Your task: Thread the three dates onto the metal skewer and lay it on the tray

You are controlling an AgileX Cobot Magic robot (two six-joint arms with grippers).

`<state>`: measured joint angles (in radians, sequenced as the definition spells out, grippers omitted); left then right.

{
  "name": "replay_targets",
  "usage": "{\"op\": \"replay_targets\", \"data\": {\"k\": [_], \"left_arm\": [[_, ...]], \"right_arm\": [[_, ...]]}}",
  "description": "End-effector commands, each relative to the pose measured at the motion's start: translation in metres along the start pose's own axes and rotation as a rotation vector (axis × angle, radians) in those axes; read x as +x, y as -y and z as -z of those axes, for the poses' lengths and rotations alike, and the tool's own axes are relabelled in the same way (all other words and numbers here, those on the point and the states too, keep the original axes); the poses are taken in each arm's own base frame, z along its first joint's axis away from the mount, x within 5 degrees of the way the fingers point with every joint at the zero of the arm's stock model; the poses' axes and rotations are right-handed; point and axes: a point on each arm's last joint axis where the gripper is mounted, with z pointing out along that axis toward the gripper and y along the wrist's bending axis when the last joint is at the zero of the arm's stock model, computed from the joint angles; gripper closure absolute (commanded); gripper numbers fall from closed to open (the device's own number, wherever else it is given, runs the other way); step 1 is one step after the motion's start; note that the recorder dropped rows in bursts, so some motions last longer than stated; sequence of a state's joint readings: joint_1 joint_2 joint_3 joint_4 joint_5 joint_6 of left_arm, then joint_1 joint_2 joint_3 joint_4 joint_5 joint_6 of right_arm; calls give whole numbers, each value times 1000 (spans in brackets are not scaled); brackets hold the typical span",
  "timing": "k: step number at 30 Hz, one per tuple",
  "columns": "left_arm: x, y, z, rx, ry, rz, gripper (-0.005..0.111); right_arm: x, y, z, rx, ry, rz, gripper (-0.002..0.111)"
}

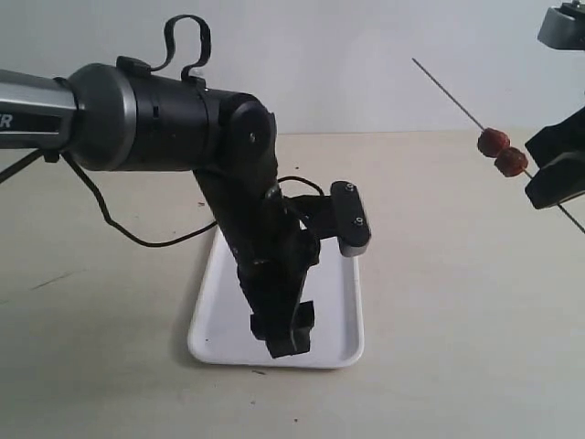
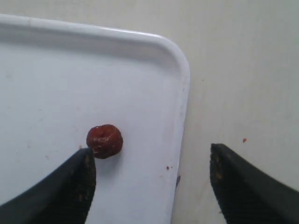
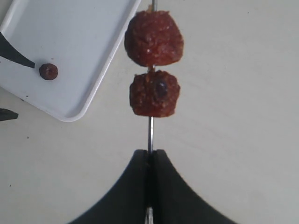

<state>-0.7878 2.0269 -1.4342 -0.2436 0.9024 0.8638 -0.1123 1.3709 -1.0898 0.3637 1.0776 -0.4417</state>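
Spanning tabletop (image 1: 457, 320) and tray (image 2: 184, 84), left end effector (image 2: 150, 155) gapes; right end effector (image 3: 150, 156) clamps skewer (image 3: 150, 130).

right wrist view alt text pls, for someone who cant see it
A shut gripper holds a thin metal skewer with two dates threaded on it, over a beige table. A third date lies loose on a white tray nearby.

Only a cut-off light "ER" reads on the left arm's silver tube (image 1: 27, 99), at nine o'clock in the exterior view.
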Motion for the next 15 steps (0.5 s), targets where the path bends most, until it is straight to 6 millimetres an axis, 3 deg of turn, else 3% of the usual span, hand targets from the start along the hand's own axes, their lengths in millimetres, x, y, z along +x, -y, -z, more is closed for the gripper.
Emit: {"op": "replay_targets", "data": {"k": [1, 15], "left_arm": [[4, 1, -9, 31, -28, 16, 40], [4, -3, -17, 5, -33, -9, 40]], "right_arm": [[0, 1, 1, 9, 21, 4, 108], [-1, 2, 2, 21, 34, 9, 108]]}}
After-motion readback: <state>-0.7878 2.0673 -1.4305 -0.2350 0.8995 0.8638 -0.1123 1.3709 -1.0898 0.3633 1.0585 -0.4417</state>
